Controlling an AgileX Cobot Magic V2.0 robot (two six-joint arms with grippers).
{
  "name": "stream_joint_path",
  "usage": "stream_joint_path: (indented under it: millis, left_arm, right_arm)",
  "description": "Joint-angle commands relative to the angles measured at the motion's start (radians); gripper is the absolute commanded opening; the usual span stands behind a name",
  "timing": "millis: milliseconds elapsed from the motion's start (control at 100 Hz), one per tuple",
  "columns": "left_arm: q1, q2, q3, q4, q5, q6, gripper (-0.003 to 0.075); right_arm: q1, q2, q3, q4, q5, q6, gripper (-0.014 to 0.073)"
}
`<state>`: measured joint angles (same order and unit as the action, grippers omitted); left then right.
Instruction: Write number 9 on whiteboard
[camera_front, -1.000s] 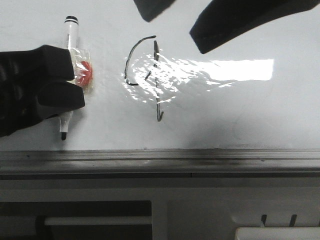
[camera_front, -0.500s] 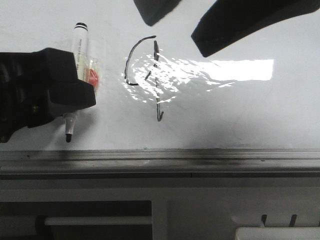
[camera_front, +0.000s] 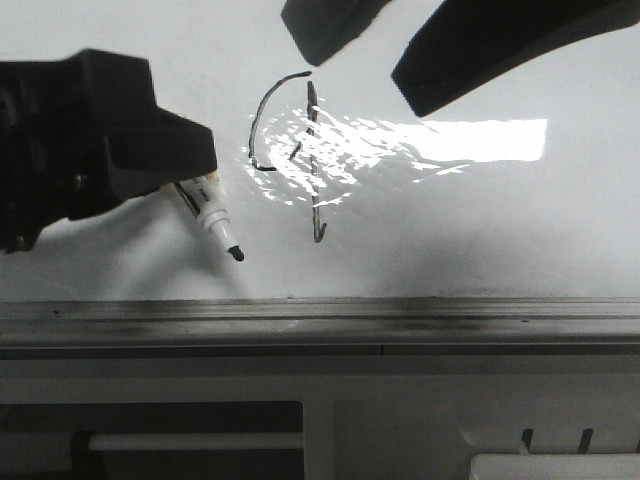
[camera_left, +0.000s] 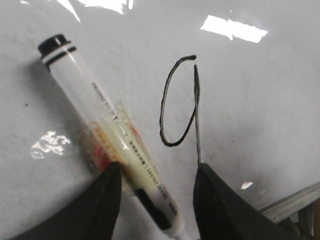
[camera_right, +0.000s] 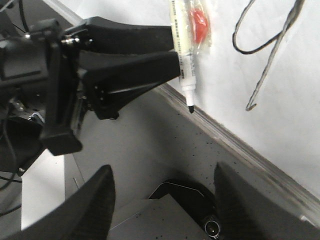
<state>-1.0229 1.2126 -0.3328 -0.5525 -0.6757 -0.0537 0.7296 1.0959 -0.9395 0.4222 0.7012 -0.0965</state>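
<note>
The left gripper (camera_front: 185, 170) stands open at a white marker pen (camera_left: 107, 130), whose barrel runs between its two dark fingers (camera_left: 102, 197), the black-banded butt end reaching out past the fingertips and the black writing tip poking out low on the gripper's far side, tilted toward the drawn figure. A clear wrapper with a red patch (camera_right: 199, 26) clings to the barrel just beside the fingers. The number 9 (camera_front: 290, 150) sits on the whiteboard (camera_front: 500, 230) a short way off the left gripper's inner side, apart from the pen tip: an open curved arc with a straight stem beside it that ends in a small hook. A bright glare patch lies across the strokes and stretches away from the gripper. The right gripper (camera_right: 160, 200) hangs spread apart and grasps nothing, its fingers (camera_front: 480, 55) above the board just past the top of the number 9. The whiteboard's grey edge strip (camera_front: 320, 320) runs below both grippers.
</note>
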Motion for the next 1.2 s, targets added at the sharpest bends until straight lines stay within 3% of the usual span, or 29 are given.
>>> stream_joint_path:
  millis: [0,220,480,670,870,990,1190]
  left_arm:
    - [-0.007,-0.06,-0.024,0.024,-0.083,0.045,0.0309]
    - [-0.007,-0.208,-0.023,-0.037,0.016,0.146,0.0309]
    - [-0.005,-0.364,-0.02,-0.03,0.13,0.222,0.0262]
    - [-0.005,-0.481,0.009,0.026,0.174,0.321,-0.0018]
    - [-0.005,-0.613,0.122,0.028,0.189,0.35,-0.002]
    - [-0.005,-0.699,0.19,0.026,0.189,0.35,-0.002]
    - [-0.005,-0.782,0.256,0.025,0.191,0.35,-0.002]
  right_arm:
    - [0.0,-0.042,-0.033,-0.014,-0.067,-0.009,0.0318]
    - [0.0,-0.149,-0.002,-0.046,-0.175,-0.009,-0.0079]
    - [0.0,-0.347,0.181,-0.09,-0.346,-0.009,-0.0069]
    - [0.0,-0.542,0.38,-0.172,-0.507,-0.009,-0.0069]
    - [0.0,-0.733,0.572,-0.254,-0.628,-0.009,-0.0069]
    - [0.0,-0.825,0.634,-0.319,-0.627,-0.011,-0.0069]
    - [0.0,-0.896,0.673,-0.314,-0.602,-0.011,-0.0069]
